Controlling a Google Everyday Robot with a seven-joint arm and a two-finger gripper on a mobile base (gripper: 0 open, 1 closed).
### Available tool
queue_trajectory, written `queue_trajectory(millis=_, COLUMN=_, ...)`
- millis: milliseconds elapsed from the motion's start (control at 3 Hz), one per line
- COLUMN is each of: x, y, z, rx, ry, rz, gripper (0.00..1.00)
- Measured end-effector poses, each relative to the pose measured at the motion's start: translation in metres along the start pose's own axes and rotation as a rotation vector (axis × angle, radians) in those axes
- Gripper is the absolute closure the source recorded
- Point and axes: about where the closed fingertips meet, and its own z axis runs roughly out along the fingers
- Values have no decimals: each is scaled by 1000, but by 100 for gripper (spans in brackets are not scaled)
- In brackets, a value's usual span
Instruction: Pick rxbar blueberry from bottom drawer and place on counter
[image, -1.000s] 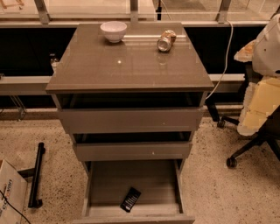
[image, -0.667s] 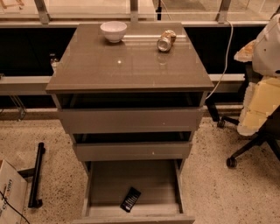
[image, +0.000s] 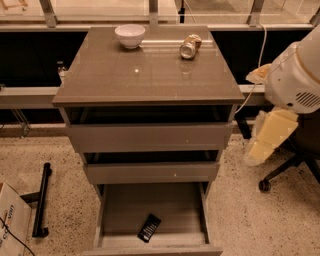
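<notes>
The rxbar blueberry, a small dark bar, lies flat near the front of the open bottom drawer, angled a little. The counter is the glossy grey-brown top of the cabinet. My arm's white body is at the right edge of the view, beside the cabinet. The pale cream gripper hangs below it, right of the top drawer's front and well above and right of the bar. It holds nothing that I can see.
A white bowl and a tipped gold-silver can sit at the back of the counter. The two upper drawers are slightly open. An office chair base stands at the right, a black bar and a cardboard box at the left.
My arm and gripper have shifted slightly down and left, toward the cabinet. The bar, drawers, bowl and can have not moved.
</notes>
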Motion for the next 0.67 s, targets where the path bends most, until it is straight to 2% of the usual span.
queue_trajectory(millis=333, x=-11, y=4, z=30, rx=18, ry=-49, rz=4, gripper=0)
queue_trajectory(millis=667, x=-13, y=1, z=32, rx=34, ry=-56, rz=4, gripper=0)
